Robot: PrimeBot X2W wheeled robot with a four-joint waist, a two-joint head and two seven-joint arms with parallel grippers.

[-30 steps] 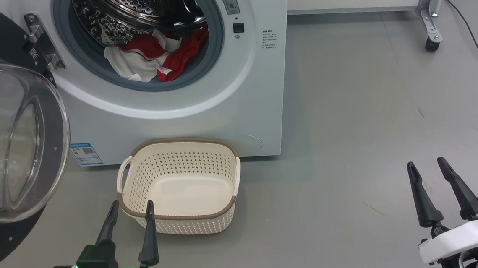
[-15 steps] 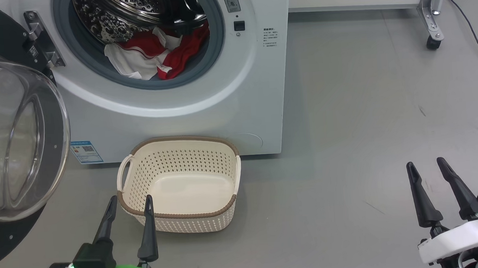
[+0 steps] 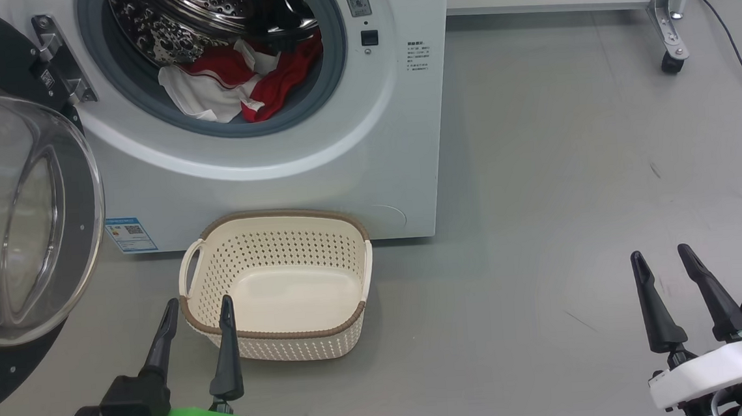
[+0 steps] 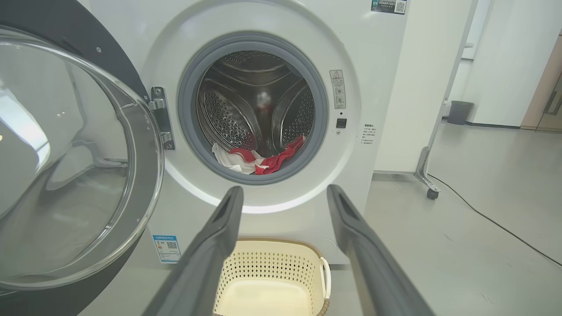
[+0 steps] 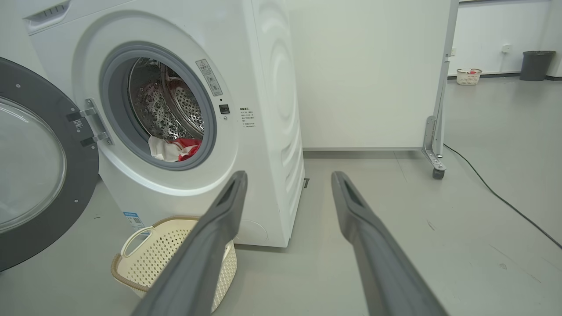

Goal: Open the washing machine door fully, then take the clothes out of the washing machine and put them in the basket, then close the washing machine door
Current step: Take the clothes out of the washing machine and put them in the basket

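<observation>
- Fingers of the left claw (image 3: 197, 305) are spread apart and hold nothing. The claw is low over the floor (image 3: 542, 222), with its tips at the near left corner of the basket (image 3: 280, 213).
- Basket: cream and empty. It stands on the floor directly ahead of that claw, just before the foot of the washing machine (image 3: 316, 172).
- Clothes (image 3: 232, 87): a red and white heap lying above and beyond the basket, on the lower lip of the machine's round opening. From the left claw they are straight ahead and upward. In the left wrist view they sit just above the gap between its two fingers.
- Long axis of the heap: it runs side to side across the opening, with white cloth toward the door side on the left and red cloth toward the right.
- Door (image 3: 19, 213): swung wide open to the left of the left claw, its glass bowl bulging toward the robot. It stands off the line from claw to clothes.
- Right claw (image 3: 661, 253): also spread and empty. It is well apart to the right over bare floor, off to the side of the machine.
- Judgement: the left arm is the nearer one. Its reach would go up and forward over the basket into the opening, closing across the short width of the heap.
</observation>
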